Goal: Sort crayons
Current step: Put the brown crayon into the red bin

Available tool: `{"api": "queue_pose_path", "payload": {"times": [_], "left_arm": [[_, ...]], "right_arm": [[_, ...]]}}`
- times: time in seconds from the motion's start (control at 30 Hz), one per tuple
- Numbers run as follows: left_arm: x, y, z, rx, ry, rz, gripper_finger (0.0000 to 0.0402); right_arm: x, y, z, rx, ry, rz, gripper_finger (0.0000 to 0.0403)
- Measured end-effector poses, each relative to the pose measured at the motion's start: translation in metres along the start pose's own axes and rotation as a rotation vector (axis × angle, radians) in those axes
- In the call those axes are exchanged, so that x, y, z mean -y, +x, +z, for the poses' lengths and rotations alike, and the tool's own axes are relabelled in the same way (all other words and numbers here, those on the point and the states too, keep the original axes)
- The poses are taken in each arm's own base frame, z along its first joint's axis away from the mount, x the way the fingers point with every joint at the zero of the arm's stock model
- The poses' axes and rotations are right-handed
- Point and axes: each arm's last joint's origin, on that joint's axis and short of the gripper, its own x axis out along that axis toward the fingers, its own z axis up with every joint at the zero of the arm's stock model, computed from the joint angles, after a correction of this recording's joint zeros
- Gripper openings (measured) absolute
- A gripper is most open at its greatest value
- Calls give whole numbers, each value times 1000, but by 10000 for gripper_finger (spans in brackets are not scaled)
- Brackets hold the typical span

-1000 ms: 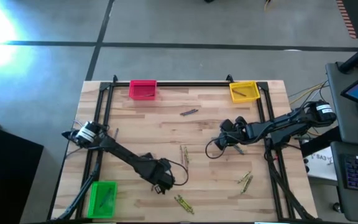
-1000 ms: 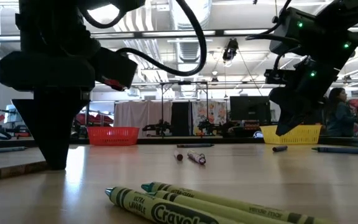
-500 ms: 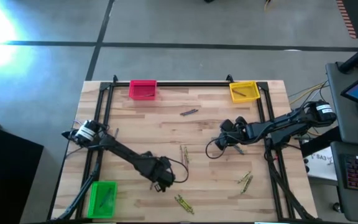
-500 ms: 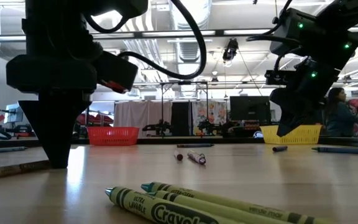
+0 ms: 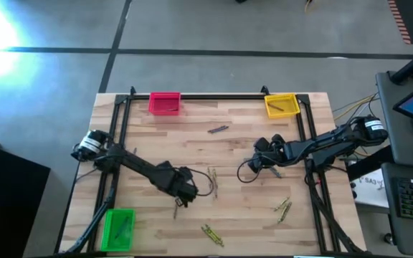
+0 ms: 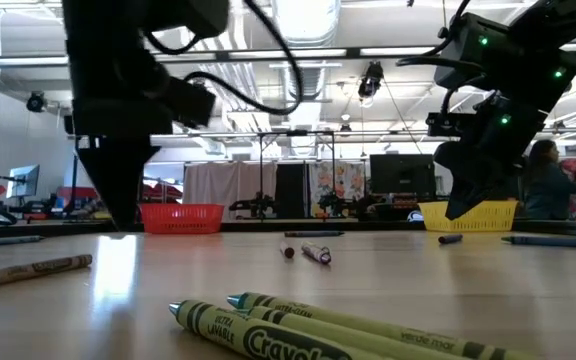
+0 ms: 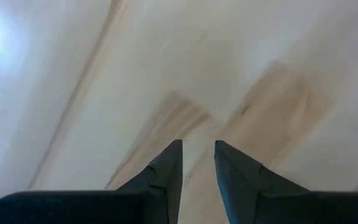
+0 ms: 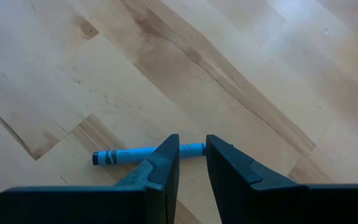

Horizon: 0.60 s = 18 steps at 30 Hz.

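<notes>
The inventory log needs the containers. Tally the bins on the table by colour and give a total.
Pink bin: 1
Yellow bin: 1
Green bin: 1
Total: 3 bins

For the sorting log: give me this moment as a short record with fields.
left gripper: over the table's middle-left, fingers slightly apart, holding nothing
right gripper: hovering over a blue crayon, fingers slightly apart
brownish crayon: lying loose beside the left gripper
bins: pink bin and yellow bin at the far edge, green bin at the near left corner
loose crayons: olive pair at the near edge, purple ones mid-table
</notes>
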Motion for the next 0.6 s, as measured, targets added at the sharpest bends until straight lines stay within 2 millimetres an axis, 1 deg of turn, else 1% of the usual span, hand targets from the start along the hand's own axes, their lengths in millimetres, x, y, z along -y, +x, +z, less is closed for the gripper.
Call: {"api": "queue_pose_path", "payload": {"times": [0.17,0.27,0.43,0.5,0.6], "left_arm": [[-18,-5,-14,-15,-179,-24,77],[-20,-6,-21,-18,-272,-97,86],[-7,-9,-24,37,-315,-288,133],[-4,-10,-23,41,-313,-317,156],[1,-2,-26,-9,-304,-308,190]], "right_arm": [[0,0,0,0,0,0,73],[0,0,0,0,0,0,73],[0,0,0,1,10,0,73],[0,0,0,0,18,0,73],[0,0,0,0,27,0,73]]}}
